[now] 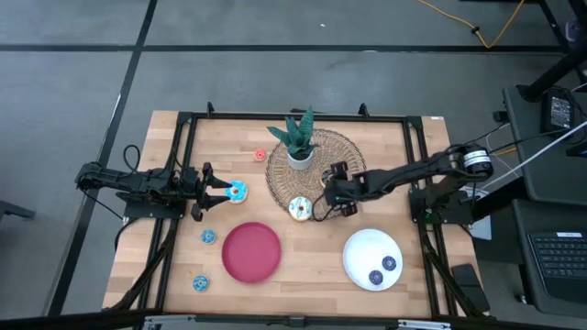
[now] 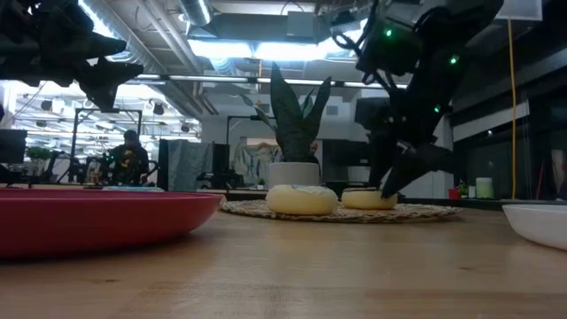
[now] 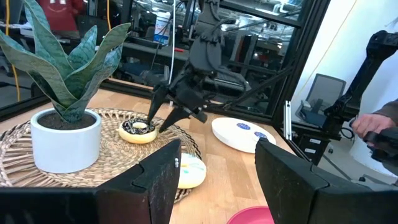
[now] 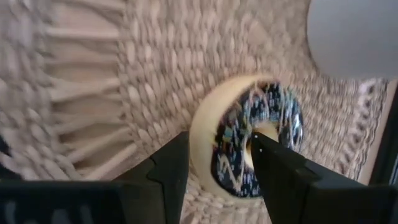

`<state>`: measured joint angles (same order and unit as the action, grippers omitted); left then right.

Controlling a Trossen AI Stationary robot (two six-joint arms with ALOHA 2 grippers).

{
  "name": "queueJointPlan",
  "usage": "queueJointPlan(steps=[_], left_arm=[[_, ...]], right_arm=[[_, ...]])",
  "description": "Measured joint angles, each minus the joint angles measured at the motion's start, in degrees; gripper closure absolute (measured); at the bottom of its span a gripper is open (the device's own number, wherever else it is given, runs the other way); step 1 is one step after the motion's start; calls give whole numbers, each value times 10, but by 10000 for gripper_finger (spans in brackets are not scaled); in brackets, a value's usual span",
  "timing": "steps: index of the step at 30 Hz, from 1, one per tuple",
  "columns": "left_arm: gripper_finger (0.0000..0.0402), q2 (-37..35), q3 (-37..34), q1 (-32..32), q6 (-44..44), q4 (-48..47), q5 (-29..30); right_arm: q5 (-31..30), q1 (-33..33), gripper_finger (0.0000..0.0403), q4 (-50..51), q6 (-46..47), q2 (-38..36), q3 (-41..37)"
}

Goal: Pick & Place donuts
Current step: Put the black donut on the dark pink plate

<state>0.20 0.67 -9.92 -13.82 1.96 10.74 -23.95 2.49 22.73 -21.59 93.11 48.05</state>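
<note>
The chocolate donut (image 4: 249,146) lies flat on the woven mat (image 1: 344,151), beside the potted plant (image 1: 300,142). My right gripper (image 4: 214,162) is open and points down over it, one fingertip at its hole and the other outside its rim. The cream-white sprinkled donut (image 1: 299,209) rests on the mat's near edge. My left gripper (image 1: 220,191) is open and raised above the table next to the light-blue donut (image 1: 237,192), which lies on the wood. Small donuts lie about: a red one (image 1: 260,155), blue ones (image 1: 209,236) (image 1: 200,283), and two on the white plate (image 1: 371,259). My right gripper stands astride the chocolate donut's ring (image 4: 214,134), coming from above at a slant. One fingertip (image 4: 264,149) is at the hole and the other (image 4: 174,155) is outside the rim. I cannot tell whether they touch it. The donut lies flat on the mat.
A red plate (image 1: 251,252) sits at the table's near middle and the white plate to its right. The plant's leaves rise just beyond my right gripper. A black frame (image 1: 188,124) borders the table. A person's hand (image 3: 373,127) shows beyond the table's right side.
</note>
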Motion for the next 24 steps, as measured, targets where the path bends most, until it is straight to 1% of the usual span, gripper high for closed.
queueJointPlan(steps=[5, 8, 16, 19, 24], left_arm=[[203, 0, 0, 0, 0, 0, 0], [203, 0, 0, 0, 0, 0, 0], [203, 0, 0, 0, 0, 0, -1], [203, 0, 0, 0, 0, 0, 0], [203, 0, 0, 0, 0, 0, 0]], right_arm=[[-1, -11, 231, -9, 2, 10, 0], [11, -16, 231, -13, 1, 14, -7], [14, -16, 235, -22, 3, 23, -13], [15, -16, 255, -20, 3, 23, -11], [15, -16, 314, -18, 13, 23, -10]])
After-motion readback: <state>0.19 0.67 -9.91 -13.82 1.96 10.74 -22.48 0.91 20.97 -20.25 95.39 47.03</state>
